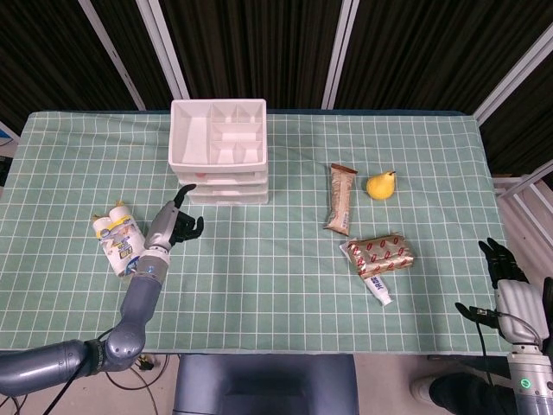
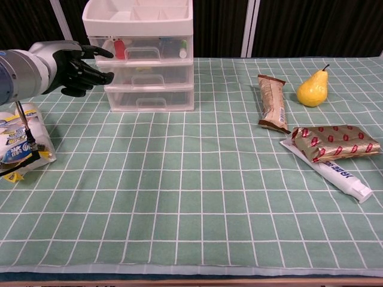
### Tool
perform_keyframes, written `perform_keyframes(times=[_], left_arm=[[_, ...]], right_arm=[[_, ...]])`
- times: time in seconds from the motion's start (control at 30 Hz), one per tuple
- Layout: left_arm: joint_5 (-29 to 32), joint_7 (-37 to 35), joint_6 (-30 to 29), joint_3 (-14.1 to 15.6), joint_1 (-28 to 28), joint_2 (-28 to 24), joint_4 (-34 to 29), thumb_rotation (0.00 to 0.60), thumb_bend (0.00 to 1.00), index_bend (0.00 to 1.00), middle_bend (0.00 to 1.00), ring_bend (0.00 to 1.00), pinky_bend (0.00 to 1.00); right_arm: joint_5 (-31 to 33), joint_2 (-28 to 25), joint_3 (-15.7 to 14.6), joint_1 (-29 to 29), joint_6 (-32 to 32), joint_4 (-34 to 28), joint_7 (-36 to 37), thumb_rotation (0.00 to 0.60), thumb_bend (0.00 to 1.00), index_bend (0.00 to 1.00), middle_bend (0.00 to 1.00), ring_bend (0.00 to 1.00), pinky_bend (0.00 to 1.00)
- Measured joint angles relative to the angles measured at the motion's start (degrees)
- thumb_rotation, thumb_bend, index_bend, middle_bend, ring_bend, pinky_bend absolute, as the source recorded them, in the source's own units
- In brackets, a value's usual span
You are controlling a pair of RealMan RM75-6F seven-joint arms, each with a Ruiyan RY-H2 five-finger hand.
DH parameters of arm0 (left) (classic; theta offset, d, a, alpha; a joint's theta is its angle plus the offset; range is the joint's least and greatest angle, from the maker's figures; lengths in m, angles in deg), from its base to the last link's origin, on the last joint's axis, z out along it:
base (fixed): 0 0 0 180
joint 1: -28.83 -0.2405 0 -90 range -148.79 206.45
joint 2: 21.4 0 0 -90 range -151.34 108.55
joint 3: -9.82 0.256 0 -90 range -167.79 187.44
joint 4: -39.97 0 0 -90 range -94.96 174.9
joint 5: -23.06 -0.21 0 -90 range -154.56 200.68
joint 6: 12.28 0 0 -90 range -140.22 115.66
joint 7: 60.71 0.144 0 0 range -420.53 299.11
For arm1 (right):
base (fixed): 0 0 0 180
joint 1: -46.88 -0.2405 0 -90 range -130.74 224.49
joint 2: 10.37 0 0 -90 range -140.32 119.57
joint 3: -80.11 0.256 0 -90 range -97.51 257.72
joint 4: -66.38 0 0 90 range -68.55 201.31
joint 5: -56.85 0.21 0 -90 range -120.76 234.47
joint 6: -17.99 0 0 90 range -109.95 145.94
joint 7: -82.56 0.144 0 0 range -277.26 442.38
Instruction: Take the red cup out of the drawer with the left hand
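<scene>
The red cup (image 2: 120, 49) shows through the clear front of the top drawer, at its left end, in the chest view. The white three-drawer unit (image 1: 218, 164) (image 2: 143, 67) stands at the back left with all drawers pushed in. My left hand (image 1: 175, 226) (image 2: 78, 64) hovers just left of the unit's front, level with the upper drawers. Its fingers are spread toward the drawers and it holds nothing. My right hand (image 1: 505, 278) hangs off the table's right front corner, fingers apart and empty.
A pack of tissues (image 1: 118, 245) (image 2: 21, 143) lies under my left forearm. On the right lie a snack bar (image 1: 340, 200), a yellow pear (image 1: 380, 185), a red-brown packet (image 1: 384, 252) and a toothpaste tube (image 1: 375, 281).
</scene>
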Motion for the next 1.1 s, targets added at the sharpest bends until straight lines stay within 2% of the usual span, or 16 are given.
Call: perform_keyframes(times=[0.57,1.1], left_arm=[[-0.97,-5.69,2.42,-1.3,4.91,6.22,8.27,0.6,0.51,0.18,0.99,1.0,1.0],[-2.57,-10.2,3.84,-2.01,7.19,9.88,13.8,0.6,0.51,0.18,0.99,1.0,1.0]], right_arm=[[1.28,-0.37,0.29,-0.17,-0.98,-0.56,0.6,0.6,0.05,0.0,0.0,0.0,0.23],[1.86,-0.48,0.41,-0.27,-1.42,-0.85,0.75,0.6,0.06,0.0,0.0,0.0,0.23]])
